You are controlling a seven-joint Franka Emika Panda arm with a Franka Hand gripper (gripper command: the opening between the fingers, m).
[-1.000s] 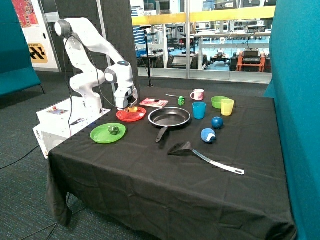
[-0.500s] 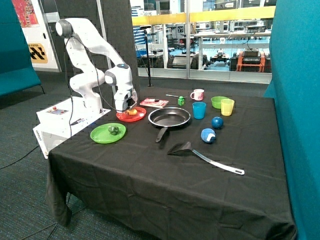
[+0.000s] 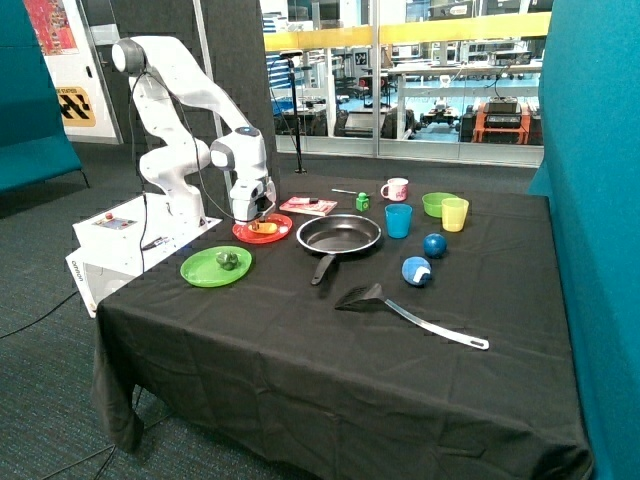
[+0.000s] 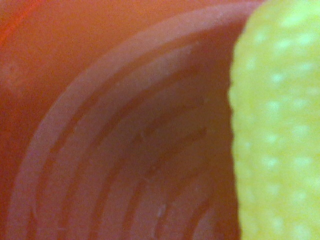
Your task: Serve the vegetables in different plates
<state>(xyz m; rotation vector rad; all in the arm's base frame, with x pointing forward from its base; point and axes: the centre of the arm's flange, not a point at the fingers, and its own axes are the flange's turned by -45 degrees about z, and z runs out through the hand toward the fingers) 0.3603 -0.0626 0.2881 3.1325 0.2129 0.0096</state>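
Note:
The red plate (image 3: pixel 284 234) lies at the table's far corner near the robot base, with the pale yellow vegetable (image 3: pixel 263 227) on it. My gripper (image 3: pixel 256 213) hangs low right over that plate, at the yellow piece. In the wrist view the ridged red plate (image 4: pixel 125 140) fills the picture from very close, and the bumpy yellow vegetable (image 4: pixel 280 125) takes up one side. The green plate (image 3: pixel 200 270) sits nearer the front edge and carries the dark green vegetable (image 3: pixel 227 260).
A black frying pan (image 3: pixel 340 236) lies beside the red plate, and a spatula (image 3: pixel 400 308) in front of it. Further along are two blue balls (image 3: pixel 416 270), a blue cup (image 3: pixel 398 220), a yellow cup (image 3: pixel 455 213), a green bowl (image 3: pixel 436 203), a mug (image 3: pixel 396 189) and a small green cube (image 3: pixel 362 202).
The gripper has shifted slightly over the red plate, and the yellow vegetable now shows a little lower on the plate. Nothing else has moved.

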